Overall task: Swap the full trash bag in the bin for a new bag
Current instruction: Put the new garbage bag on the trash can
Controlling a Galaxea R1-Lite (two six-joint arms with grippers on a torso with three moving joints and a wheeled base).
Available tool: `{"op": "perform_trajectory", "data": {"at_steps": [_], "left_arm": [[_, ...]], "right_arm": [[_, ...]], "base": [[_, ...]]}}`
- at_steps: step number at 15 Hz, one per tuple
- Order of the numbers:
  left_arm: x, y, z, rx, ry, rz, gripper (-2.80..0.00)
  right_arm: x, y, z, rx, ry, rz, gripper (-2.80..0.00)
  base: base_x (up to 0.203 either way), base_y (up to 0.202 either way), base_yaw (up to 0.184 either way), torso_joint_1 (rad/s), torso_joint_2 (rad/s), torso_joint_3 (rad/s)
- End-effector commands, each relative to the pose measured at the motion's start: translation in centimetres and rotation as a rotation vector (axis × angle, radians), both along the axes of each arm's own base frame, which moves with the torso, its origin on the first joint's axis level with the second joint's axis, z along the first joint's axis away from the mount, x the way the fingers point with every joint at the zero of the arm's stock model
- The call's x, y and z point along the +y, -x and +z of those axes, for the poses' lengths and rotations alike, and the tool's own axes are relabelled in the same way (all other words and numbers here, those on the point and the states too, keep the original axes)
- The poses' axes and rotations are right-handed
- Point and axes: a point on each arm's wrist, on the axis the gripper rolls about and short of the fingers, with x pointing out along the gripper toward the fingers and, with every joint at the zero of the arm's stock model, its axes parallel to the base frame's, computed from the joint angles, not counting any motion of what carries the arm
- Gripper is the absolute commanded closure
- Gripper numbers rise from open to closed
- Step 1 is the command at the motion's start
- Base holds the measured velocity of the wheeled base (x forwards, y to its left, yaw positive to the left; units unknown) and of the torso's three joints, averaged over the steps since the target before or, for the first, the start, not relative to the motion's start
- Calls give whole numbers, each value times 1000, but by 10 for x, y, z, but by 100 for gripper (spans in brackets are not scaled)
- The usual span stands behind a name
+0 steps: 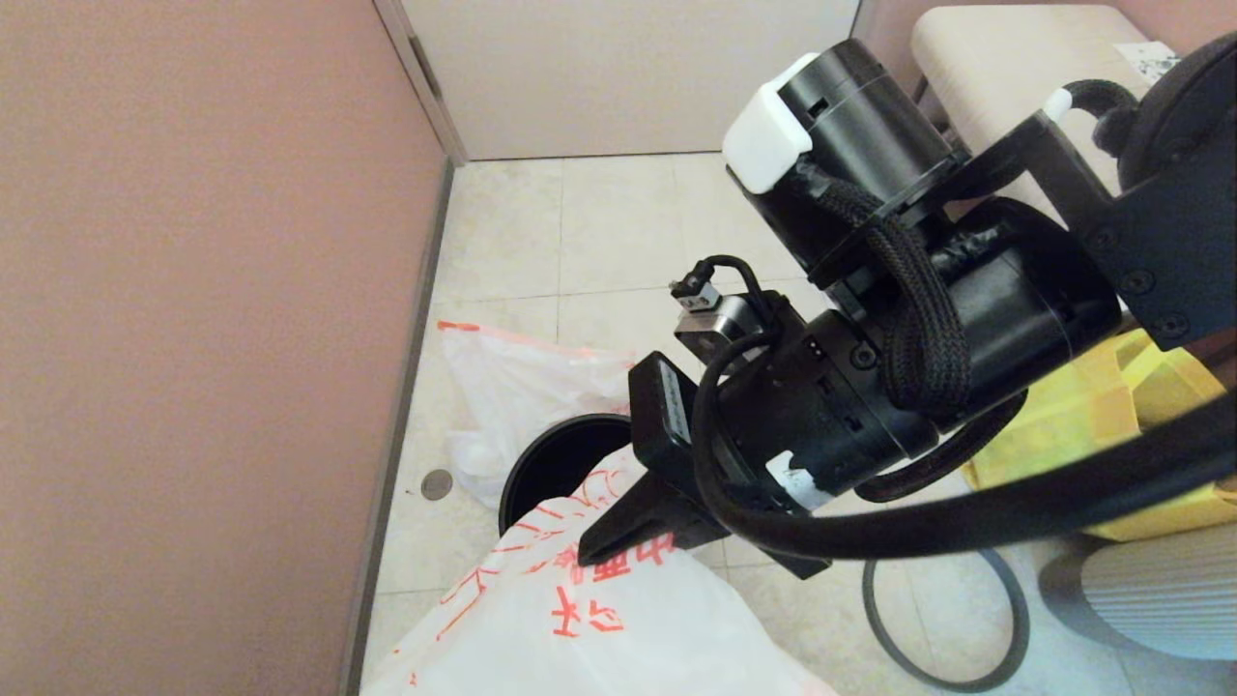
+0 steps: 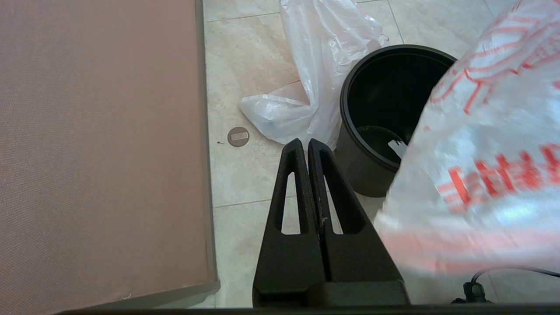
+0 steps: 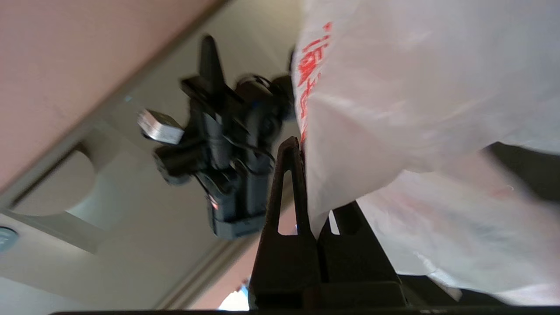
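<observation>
A pinkish-brown wall panel [image 1: 193, 319] fills the left of the head view, edged by a grey baseboard [image 1: 391, 425] running down to a floor of pale beige tiles [image 1: 599, 232]. A small round metal disc [image 1: 437, 484] sits in the tile at lower left, near the baseboard. At top centre a light door or panel [image 1: 628, 68] closes off the space. At upper right stands a cream cushioned seat [image 1: 1005, 87], possibly a stool. Soft, even light falls across the floor.

Big red characters on the new bag [image 1: 599, 609], none legible
</observation>
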Motion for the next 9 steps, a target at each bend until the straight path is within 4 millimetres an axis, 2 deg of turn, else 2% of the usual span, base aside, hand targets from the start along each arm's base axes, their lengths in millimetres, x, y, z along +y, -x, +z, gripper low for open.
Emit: {"op": "perform_trajectory", "data": {"at_steps": [1,3,5,9], "left_arm": [[0,-1,-3,12,0,0,0],[0,-1,-3,12,0,0,0],[0,-1,-3,12,0,0,0],[0,-1,-3,12,0,0,0]], "right_arm": [[-6,8,-5,-17,77,80,0],[-12,11,-17,-97,187,212,0],[-16,8,-26,-282,333,271,0],[-6,5,-31,-542,374,452,0]], "base": [[0,0,0,0,0,0],[0,0,0,0,0,0],[0,0,0,0,0,0],[0,0,0,0,0,0]]}}
